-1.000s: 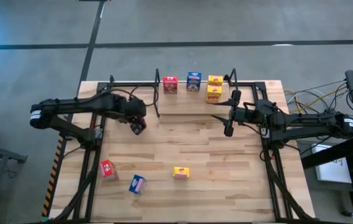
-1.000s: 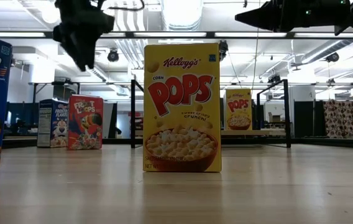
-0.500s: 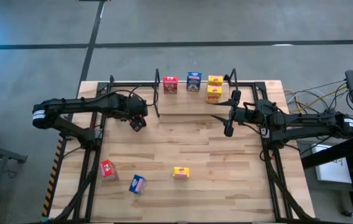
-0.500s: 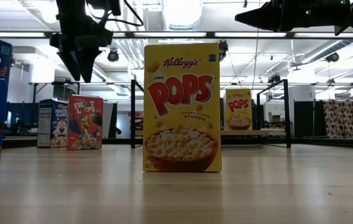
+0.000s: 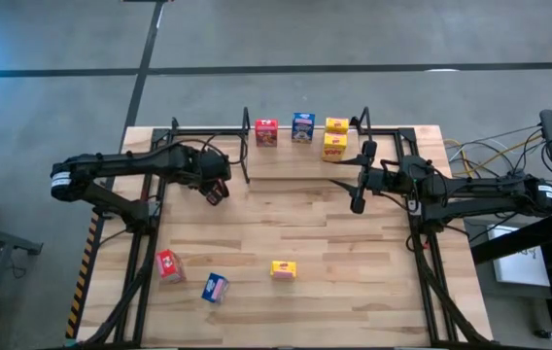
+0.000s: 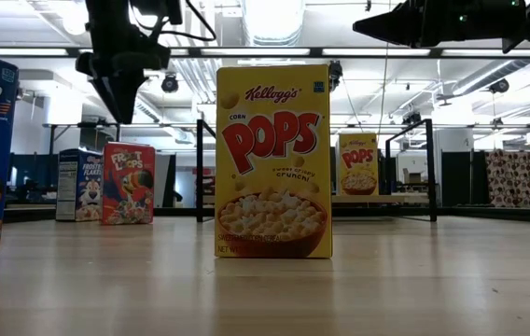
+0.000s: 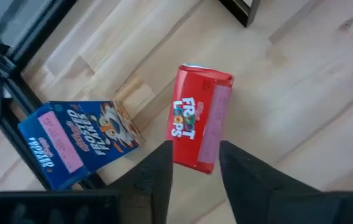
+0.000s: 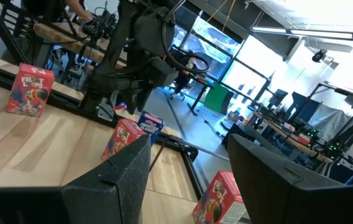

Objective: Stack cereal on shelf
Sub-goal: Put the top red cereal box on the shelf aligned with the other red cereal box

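A red cereal box [image 7: 198, 121] stands on the table beside a blue one [image 7: 77, 140], left of the shelf [image 5: 295, 165]. My left gripper [image 6: 118, 112] hangs just above the red box, pointing down. It is open, and in the wrist view its fingers frame the box's near end. On the shelf stand a red box [image 5: 266, 132], a blue box [image 5: 303, 127] and two yellow boxes [image 5: 334, 136]. My right gripper [image 5: 357, 202] waits open and level, above the table by the shelf's right post.
Near the table's front edge stand a red box [image 5: 168, 264], a blue box [image 5: 215, 288] and a yellow box [image 5: 283, 270]. The yellow box fills the middle of the low view. Bare wood [image 5: 334, 243] lies between them and the shelf. Black frame rails run along both table sides.
My left gripper has sunk a little over the red box and tipped from a slant to point more steeply down. Its fingers drew closer together. The boxes have not moved.
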Robot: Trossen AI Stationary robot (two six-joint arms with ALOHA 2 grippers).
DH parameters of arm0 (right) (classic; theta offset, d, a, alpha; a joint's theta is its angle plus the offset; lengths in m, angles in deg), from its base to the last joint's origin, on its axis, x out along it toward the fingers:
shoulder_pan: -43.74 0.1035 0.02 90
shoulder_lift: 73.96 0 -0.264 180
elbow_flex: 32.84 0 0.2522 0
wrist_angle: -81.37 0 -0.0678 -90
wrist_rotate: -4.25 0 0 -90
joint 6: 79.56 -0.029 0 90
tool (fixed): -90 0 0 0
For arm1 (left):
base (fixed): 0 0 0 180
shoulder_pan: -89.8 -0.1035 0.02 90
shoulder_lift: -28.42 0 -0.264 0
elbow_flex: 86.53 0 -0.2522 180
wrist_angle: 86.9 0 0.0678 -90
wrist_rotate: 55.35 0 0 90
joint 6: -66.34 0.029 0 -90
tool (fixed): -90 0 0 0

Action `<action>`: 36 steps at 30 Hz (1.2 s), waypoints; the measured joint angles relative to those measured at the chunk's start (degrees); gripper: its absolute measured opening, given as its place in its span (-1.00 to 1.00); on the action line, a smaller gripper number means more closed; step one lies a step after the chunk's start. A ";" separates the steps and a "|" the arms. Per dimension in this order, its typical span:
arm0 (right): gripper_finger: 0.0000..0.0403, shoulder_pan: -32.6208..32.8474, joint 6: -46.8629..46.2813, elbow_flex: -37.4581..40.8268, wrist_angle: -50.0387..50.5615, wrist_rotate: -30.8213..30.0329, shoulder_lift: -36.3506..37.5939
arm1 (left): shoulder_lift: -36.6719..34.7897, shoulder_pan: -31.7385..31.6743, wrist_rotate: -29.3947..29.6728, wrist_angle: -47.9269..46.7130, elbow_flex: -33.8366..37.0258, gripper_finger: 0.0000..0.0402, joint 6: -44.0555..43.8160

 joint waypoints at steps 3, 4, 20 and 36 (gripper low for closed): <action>0.02 0.00 0.00 0.00 0.00 0.00 0.00 | 0.00 -0.35 -0.07 1.08 0.94 -0.19 0.29; 0.02 0.00 0.00 0.00 0.00 0.00 0.00 | 0.00 -0.46 -0.04 1.55 1.46 -0.09 0.82; 0.02 0.00 -0.22 0.00 0.04 0.00 0.00 | 0.09 -2.05 -0.09 10.18 8.19 0.54 5.44; 0.02 0.00 -0.17 0.00 0.04 0.00 0.00 | 0.13 -1.98 -0.11 14.49 12.78 0.16 4.59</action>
